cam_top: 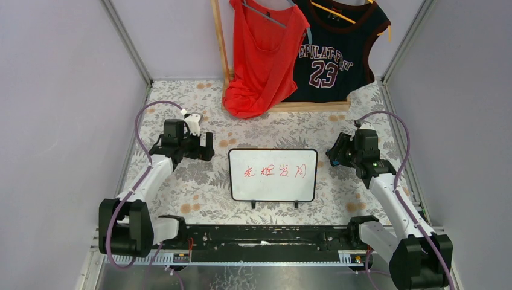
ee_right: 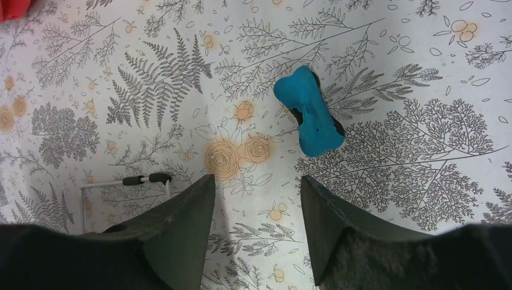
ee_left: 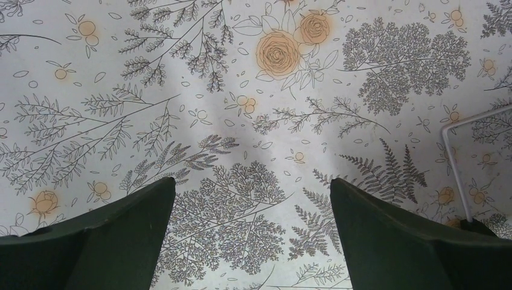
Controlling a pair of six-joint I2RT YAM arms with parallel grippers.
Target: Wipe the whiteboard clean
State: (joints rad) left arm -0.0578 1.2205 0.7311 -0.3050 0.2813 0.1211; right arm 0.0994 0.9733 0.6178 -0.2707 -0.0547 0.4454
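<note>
The whiteboard stands in the middle of the table, black-framed, on two small black feet, with red handwritten characters across it. My left gripper is open and empty just left of the board; in the left wrist view it hangs over bare tablecloth. My right gripper is open and empty just right of the board. In the right wrist view a blue eraser lies on the cloth a little beyond the fingertips. A black-tipped white wire leg shows at the left.
The table carries a floral cloth. A wooden rack at the back holds a red top and a dark "23" jersey. Grey walls close both sides. A white wire leg shows in the left wrist view.
</note>
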